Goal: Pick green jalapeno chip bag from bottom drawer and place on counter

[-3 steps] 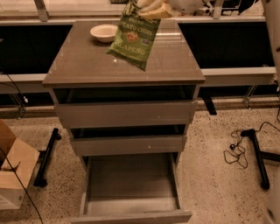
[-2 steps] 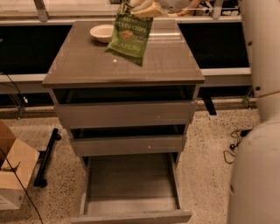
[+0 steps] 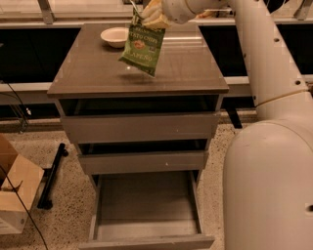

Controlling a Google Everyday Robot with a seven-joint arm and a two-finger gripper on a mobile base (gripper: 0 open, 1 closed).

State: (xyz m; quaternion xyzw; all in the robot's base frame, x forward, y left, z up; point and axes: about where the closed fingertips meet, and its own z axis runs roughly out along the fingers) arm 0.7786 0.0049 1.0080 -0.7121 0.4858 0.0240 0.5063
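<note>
The green jalapeno chip bag point(image 3: 142, 45) hangs tilted above the middle of the counter point(image 3: 93, 73), its lower corner close to the glossy top. My gripper point(image 3: 152, 14) is at the top of the view, over the counter's back part, shut on the bag's upper edge. The bottom drawer point(image 3: 146, 207) is pulled out at the foot of the cabinet and its tray looks bare. The two narrower drawers above it are shut.
A pale bowl point(image 3: 114, 36) sits at the counter's back left. My white arm and base point(image 3: 266, 161) fill the right side. A cardboard box point(image 3: 14, 195) and a black stand foot point(image 3: 51, 176) lie on the floor at left. A long pale ledge point(image 3: 73, 19) runs behind.
The view has not shifted. My arm now fills the right side. The bag has moved a little left and lower over the counter, still held.
</note>
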